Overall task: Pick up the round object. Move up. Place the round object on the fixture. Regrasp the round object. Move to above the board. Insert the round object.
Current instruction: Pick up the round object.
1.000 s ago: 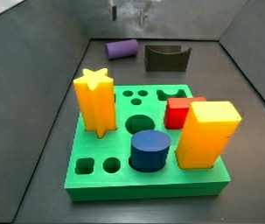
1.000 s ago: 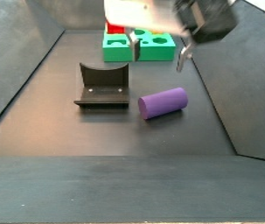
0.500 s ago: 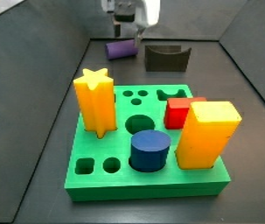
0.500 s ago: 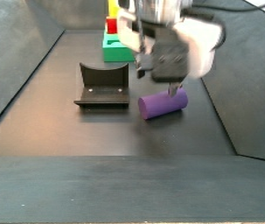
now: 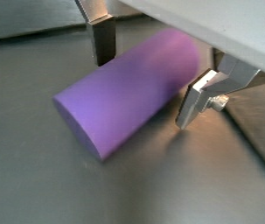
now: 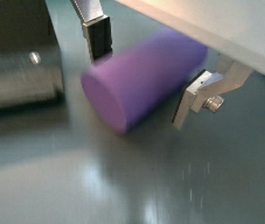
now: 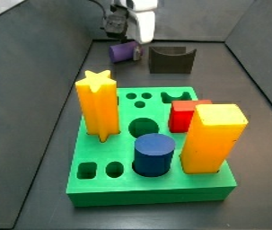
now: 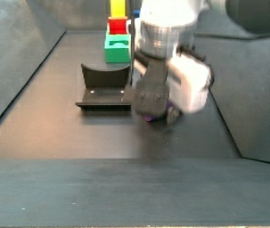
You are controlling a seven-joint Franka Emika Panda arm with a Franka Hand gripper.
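The round object, a smooth purple cylinder peg (image 5: 135, 92) (image 6: 135, 79), lies on its side on the dark floor. My gripper (image 5: 146, 74) (image 6: 142, 77) is low over it, open, with one silver finger on each side of the peg and a gap at each. In a side view the gripper (image 7: 135, 40) covers most of the peg (image 7: 122, 52). In a side view the gripper (image 8: 161, 89) hides nearly all of the peg (image 8: 151, 114). The dark fixture (image 7: 171, 59) (image 8: 103, 86) (image 6: 17, 74) stands right beside the peg. The green board (image 7: 102, 153) lies apart from them.
On the board stand a yellow star post (image 7: 97, 103), a dark blue cylinder (image 7: 153, 154), a red block (image 7: 184, 114) and a yellow block (image 7: 213, 137). Dark sloping walls (image 7: 42, 72) enclose the floor.
The gripper has come down from above the floor onto the purple peg, and its fingers now straddle it. The peg lies where it was.
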